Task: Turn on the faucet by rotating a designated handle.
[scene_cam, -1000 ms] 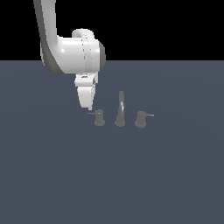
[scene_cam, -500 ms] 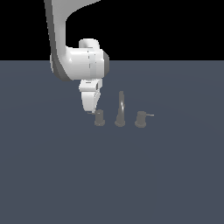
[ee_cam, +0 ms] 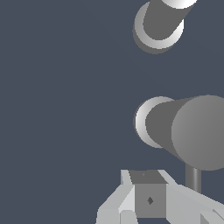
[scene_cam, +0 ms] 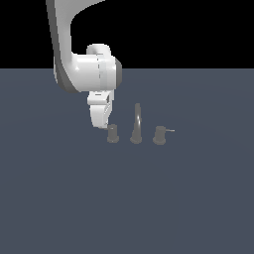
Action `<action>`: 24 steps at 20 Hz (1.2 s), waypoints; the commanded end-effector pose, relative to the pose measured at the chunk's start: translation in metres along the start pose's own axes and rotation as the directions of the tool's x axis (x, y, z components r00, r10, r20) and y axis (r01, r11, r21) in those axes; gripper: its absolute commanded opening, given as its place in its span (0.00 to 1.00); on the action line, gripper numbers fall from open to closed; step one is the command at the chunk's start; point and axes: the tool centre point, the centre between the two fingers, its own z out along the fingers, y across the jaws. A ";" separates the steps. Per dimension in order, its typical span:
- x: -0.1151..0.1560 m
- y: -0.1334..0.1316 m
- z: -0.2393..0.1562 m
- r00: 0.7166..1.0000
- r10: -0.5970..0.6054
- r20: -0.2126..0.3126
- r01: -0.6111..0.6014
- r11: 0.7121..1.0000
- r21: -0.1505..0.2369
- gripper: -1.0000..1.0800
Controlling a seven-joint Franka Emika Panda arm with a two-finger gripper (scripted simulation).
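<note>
— Jaws: you are asking what they grip? In the exterior view I cannot tell; the gripper [scene_cam: 100,121] is hanging just beside the handle [scene_cam: 113,133], on the exterior view's left, with the spout [scene_cam: 136,125] close by.

— And the wrist view?

— Both fingers are showing, near the handle [ee_cam: 183,131]. I am judging the turning not yet begun; open floor [ee_cam: 61,96] is lying alongside.

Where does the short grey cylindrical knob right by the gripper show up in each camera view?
Exterior view: short grey knob, leftmost of the faucet's three pieces, just beside the white gripper.
Wrist view: large grey cylinder seen end-on, close above the gripper.
Shared landmark: tall tapered spout.
</note>
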 end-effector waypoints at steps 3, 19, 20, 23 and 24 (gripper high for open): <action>-0.008 0.013 0.000 1.000 0.000 0.000 0.000 1.000 0.000 0.00; -0.003 0.049 0.000 1.000 0.002 0.001 -0.002 1.000 0.002 0.00; -0.003 0.052 0.000 1.000 0.001 0.001 -0.001 1.000 0.002 0.00; -0.011 0.049 0.000 1.000 -0.008 0.010 0.008 1.000 0.012 0.00; -0.007 0.051 0.000 1.000 -0.007 0.009 0.007 1.000 0.011 0.00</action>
